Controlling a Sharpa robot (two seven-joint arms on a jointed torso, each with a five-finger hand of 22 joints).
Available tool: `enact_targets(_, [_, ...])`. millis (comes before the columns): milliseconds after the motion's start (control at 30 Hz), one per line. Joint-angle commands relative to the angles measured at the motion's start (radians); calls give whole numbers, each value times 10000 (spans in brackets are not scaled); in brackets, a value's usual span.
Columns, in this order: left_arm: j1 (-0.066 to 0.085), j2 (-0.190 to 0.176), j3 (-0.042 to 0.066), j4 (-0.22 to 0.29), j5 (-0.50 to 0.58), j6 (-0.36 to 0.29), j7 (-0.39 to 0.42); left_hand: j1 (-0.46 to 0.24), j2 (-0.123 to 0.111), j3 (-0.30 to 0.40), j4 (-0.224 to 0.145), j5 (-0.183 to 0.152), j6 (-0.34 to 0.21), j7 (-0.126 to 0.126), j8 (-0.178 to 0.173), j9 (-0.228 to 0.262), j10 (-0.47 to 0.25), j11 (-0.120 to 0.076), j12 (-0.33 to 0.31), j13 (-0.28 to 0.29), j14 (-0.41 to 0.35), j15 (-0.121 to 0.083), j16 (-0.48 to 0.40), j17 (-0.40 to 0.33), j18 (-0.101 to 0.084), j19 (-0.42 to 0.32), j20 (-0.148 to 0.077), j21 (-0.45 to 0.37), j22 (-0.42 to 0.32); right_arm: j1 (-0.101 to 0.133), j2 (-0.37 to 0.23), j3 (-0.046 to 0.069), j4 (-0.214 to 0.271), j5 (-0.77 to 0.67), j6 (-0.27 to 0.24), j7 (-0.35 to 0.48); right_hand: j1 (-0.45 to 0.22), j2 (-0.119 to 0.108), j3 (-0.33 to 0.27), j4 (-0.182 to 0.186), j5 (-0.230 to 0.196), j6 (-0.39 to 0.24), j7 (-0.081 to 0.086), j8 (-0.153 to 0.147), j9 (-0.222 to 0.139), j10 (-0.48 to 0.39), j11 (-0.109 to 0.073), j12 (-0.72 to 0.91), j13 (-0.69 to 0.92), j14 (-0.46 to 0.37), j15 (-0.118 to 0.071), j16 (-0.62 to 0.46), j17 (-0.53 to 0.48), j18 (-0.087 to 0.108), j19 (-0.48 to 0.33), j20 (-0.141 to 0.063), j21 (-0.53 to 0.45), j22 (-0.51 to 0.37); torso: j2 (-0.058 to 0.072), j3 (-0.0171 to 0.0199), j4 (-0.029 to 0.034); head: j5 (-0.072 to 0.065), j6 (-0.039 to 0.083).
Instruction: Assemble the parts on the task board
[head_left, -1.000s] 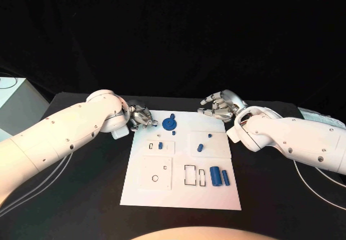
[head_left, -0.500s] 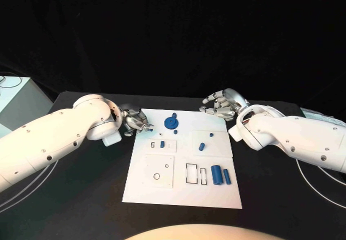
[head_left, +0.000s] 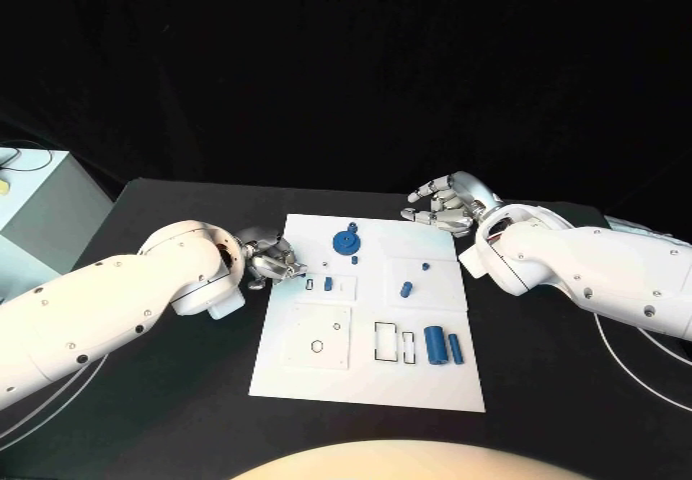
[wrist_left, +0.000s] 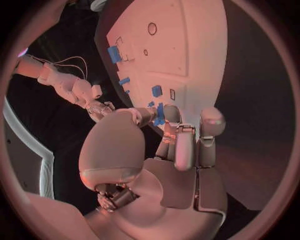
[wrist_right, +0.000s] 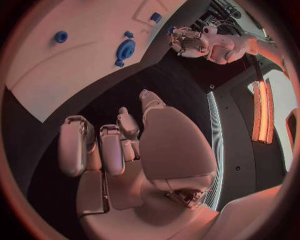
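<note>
The white task board (head_left: 325, 385) lies mid-table. A blue gear (head_left: 346, 243) sits near its far edge, with a tiny blue piece (head_left: 353, 260) just below it. A small blue part (head_left: 327, 284) stands in a slot and another (head_left: 407, 290) lies to its right. Two blue cylinders (head_left: 443, 348) lie side by side near the right edge. My left hand (head_left: 271, 258) hovers at the board's left edge, fingers curled in, holding a small blue part; the left wrist view shows the hand (wrist_left: 181, 145) the same way. My right hand (head_left: 447, 208) hangs beyond the far right corner, fingers apart and empty.
A pale box (head_left: 36, 215) stands off the table's left side. White cables (head_left: 635, 360) trail by the right arm. Bare black table (head_left: 159, 420) lies on both sides of the board. The right wrist view shows the gear (wrist_right: 125, 50) and my left hand (wrist_right: 187, 40) past it.
The camera has shifted. My left hand has drawn back from beside the gear, toward me along the board's left edge. The right hand and the parts on the board stay put.
</note>
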Motion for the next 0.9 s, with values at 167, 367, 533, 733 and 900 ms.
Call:
enact_targets(167, [-248, 89, 7, 137, -919, -674, 39, -134, 32, 1829, -1764, 17, 82, -102, 80, -32, 90, -4, 56, 21, 593, -92, 39, 1156, -159, 53, -13, 35, 12, -28, -25, -3, 1, -72, 112, 71, -23, -50, 84, 2, 52, -34, 0, 52, 15, -31, 13, -23, -24, 562, -91, -22, 882, 162, 50, -73, -42, 806, 17, -12, -4, -38, -54])
enact_targets(367, [-384, 248, -7, 88, -1265, -689, 27, -173, 15, 1900, -1815, 21, 91, -109, 98, -51, 100, -12, 57, 22, 600, -101, 43, 1168, -159, 57, -23, 39, 12, -34, -36, -3, 10, -78, 105, 78, -23, -50, 84, 2, 52, -34, 0, 52, 15, -31, 13, -23, -24, 562, -91, -22, 882, 162, 50, -73, -42, 806, 13, -6, 9, -77, -115])
enact_targets(533, [-416, 358, -25, 24, -1498, -529, 7, -207, 30, 1943, -1826, 15, 100, -110, 109, -64, 108, -15, 55, 16, 603, -105, 44, 1169, -164, 75, -28, 53, 38, -35, -25, -3, 19, -86, 111, 84, -23, -50, 84, 2, 52, -34, 0, 52, 15, -31, 13, -23, -24, 562, -91, -22, 882, 162, 50, -73, -42, 806, 0, 1, 4, -77, -142])
enact_targets(733, [-426, 452, -54, -9, -1734, -375, -22, -241, 54, 1979, -1830, -1, 101, -110, 116, -76, 103, -16, 42, -11, 601, -106, 39, 1158, -162, 68, -32, 48, 24, -35, -22, -3, 20, -90, 115, 89, -23, -50, 84, 2, 52, -34, 0, 52, 15, -31, 13, -23, -24, 562, -91, -22, 882, 162, 50, -73, -42, 806, 7, -3, 3, -83, -168])
enact_targets(900, [-428, 496, -76, -26, -1901, -279, -35, -248, 61, 1989, -1834, -7, 100, -109, 118, -79, 99, -16, 35, -23, 599, -107, 36, 1152, -161, 66, -32, 46, 20, -35, -24, -3, 25, -93, 116, 89, -23, -50, 84, 2, 52, -34, 0, 52, 15, -31, 13, -23, -24, 562, -91, -22, 882, 162, 50, -73, -42, 806, 9, 0, 1, -92, -195])
